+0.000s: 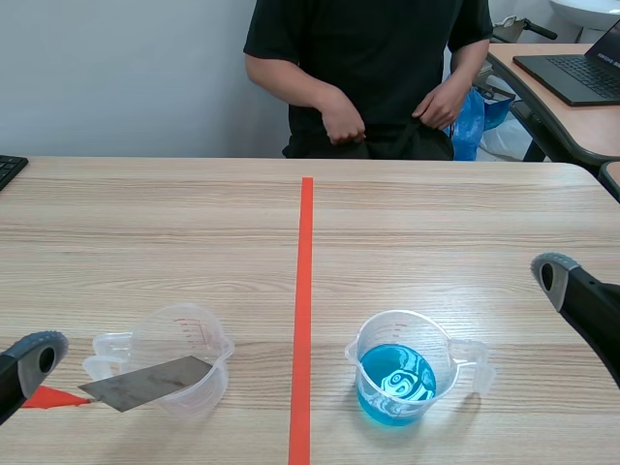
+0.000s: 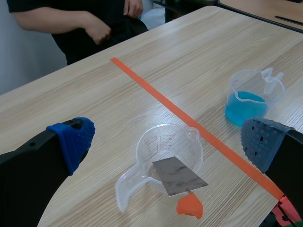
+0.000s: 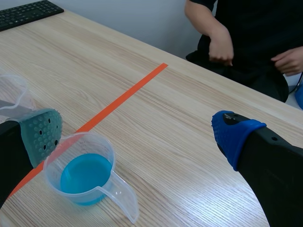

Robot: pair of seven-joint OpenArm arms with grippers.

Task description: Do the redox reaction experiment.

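A clear empty measuring cup (image 1: 182,356) stands left of the tape line, with a grey metal sheet (image 1: 147,383) leaning over its rim. In the left wrist view the cup (image 2: 165,149) and the sheet (image 2: 179,176) lie below and between the fingers of my left gripper (image 2: 168,144), which is open and holds nothing. Right of the line stands a second clear cup (image 1: 399,368) with blue liquid in it. My right gripper (image 3: 137,137) is open above the table, and this blue-liquid cup (image 3: 85,172) sits near its left finger (image 3: 41,135), untouched.
An orange-red tape line (image 1: 305,291) runs down the table's middle. A person in a black shirt (image 1: 368,58) sits across the table with hands at the waist. A keyboard (image 1: 10,170) lies at the far left. On a side desk at the right is a laptop (image 1: 581,68).
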